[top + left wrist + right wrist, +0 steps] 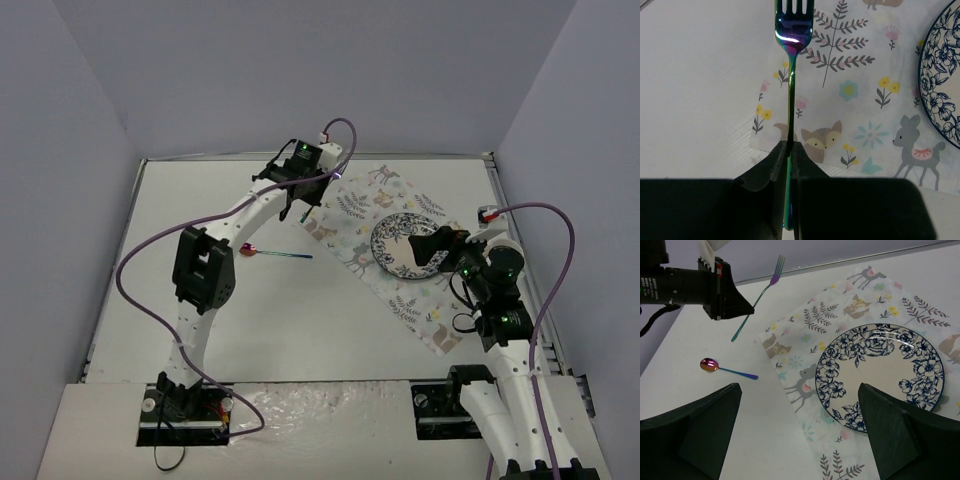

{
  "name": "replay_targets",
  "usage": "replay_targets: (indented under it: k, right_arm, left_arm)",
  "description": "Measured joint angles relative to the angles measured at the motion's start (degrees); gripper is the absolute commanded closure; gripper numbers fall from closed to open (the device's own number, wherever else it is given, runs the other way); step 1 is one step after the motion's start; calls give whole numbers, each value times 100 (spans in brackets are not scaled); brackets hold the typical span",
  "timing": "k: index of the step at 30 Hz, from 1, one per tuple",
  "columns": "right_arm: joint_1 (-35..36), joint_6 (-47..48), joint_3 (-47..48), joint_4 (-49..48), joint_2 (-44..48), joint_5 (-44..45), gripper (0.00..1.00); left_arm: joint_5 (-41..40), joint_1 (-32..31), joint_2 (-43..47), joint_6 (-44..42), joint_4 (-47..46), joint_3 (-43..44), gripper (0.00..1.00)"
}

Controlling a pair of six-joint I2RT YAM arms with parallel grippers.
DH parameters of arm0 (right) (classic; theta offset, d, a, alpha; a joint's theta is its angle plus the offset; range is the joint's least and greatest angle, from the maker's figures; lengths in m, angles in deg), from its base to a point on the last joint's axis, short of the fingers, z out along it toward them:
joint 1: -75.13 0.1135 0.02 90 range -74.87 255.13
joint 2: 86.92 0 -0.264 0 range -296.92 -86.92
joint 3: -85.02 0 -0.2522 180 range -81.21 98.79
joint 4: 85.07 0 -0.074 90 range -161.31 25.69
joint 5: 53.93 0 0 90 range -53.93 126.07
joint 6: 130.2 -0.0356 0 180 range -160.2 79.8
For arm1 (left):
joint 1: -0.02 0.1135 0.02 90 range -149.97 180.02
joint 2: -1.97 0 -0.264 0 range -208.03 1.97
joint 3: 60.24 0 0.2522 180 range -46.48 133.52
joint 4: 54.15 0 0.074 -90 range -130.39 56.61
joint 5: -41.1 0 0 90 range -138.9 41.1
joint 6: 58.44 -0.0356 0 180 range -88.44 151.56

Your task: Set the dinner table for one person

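Note:
The white dinner table (250, 320) carries a pastel animal-print cloth (352, 215) lying diagonally, with a blue-flowered plate (398, 262) on it. My left gripper (790, 150) is shut on the handle of an iridescent fork (792, 75) and holds it in the air over the cloth's left edge, tines pointing away. The fork (757, 297) and left gripper (747, 307) also show in the right wrist view. An iridescent spoon (270, 252) lies on the bare table left of the cloth. My right gripper (799, 387) is open and empty, above the plate's (880, 375) right side.
Grey walls stand close round the table on the left, back and right. The table's thin metal rim (300, 157) runs along the back. Purple cables (150, 300) loop beside both arms.

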Motion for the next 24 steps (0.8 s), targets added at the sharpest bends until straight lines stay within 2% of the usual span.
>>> replay_targets:
  k: [6,24]
  right_arm:
    - [35,42,-74,272,208,12,0]
    - [47,163,-392,516,222,42,0]
  left_arm:
    - [217,-59,-790,-95,68,854,100]
    - [437,-361,-2142,-208,37,1855,100]
